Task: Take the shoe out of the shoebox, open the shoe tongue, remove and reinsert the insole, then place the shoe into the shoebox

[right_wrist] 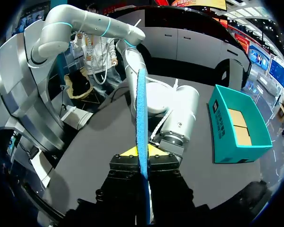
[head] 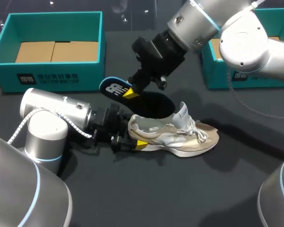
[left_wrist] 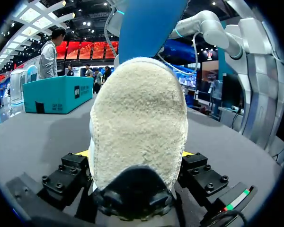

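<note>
A beige and silver shoe [head: 180, 135] stands upright on the dark table [head: 146, 194], toe to the right. My left gripper [head: 132, 142] is shut on its heel; in the left wrist view the fuzzy heel [left_wrist: 139, 118] fills the space between the fingers. Above the shoe, my right gripper [head: 130, 92] is shut on the blue insole [head: 114, 88] and holds it in the air near the shoe's opening. In the right wrist view the insole [right_wrist: 141, 109] stands edge-on between the yellow fingertips [right_wrist: 128, 152]. The insole [left_wrist: 151, 26] also hangs above the heel in the left wrist view.
A teal shoebox [head: 52, 71] with cardboard inside stands at the back left. A second teal box [head: 255, 78] sits at the back right, partly behind my right arm. The front of the table is bare dark surface.
</note>
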Motion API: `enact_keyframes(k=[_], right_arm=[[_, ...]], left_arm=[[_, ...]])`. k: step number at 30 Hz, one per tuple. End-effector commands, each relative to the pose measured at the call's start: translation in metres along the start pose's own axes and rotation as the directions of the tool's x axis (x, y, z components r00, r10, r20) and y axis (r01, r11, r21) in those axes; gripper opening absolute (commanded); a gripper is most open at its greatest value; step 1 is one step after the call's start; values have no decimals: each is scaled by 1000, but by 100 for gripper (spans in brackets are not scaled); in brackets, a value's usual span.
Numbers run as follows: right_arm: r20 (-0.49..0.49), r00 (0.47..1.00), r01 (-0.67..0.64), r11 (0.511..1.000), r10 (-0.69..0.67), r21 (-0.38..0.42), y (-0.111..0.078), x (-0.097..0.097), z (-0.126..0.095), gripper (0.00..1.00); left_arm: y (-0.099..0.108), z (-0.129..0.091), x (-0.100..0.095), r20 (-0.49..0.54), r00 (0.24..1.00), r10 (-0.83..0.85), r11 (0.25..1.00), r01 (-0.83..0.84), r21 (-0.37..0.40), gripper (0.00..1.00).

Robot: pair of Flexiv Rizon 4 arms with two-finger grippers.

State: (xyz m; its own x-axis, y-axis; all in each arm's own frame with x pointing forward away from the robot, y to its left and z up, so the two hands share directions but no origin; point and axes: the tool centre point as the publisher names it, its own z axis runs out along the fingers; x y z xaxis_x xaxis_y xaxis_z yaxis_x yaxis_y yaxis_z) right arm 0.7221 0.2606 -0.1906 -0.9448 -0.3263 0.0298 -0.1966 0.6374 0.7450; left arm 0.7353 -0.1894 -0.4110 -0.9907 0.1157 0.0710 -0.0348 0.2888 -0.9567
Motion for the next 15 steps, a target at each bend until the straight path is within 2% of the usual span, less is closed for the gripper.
enact_keyframes(k=[1,13,15], right_arm=[[11,1000,0,1000,0,-2,-2,7,-6,0],[11,1000,0,1000,0,-2,-2,7,-6,0],[16,1000,-13,1000,13,-1,9,9,-19,0]], left_arm=[[2,1,0,0,1000,0,1000,0,1,0],[2,1,0,0,1000,0,1000,0,1,0],[2,1,0,0,1000,0,1000,0,1,0]])
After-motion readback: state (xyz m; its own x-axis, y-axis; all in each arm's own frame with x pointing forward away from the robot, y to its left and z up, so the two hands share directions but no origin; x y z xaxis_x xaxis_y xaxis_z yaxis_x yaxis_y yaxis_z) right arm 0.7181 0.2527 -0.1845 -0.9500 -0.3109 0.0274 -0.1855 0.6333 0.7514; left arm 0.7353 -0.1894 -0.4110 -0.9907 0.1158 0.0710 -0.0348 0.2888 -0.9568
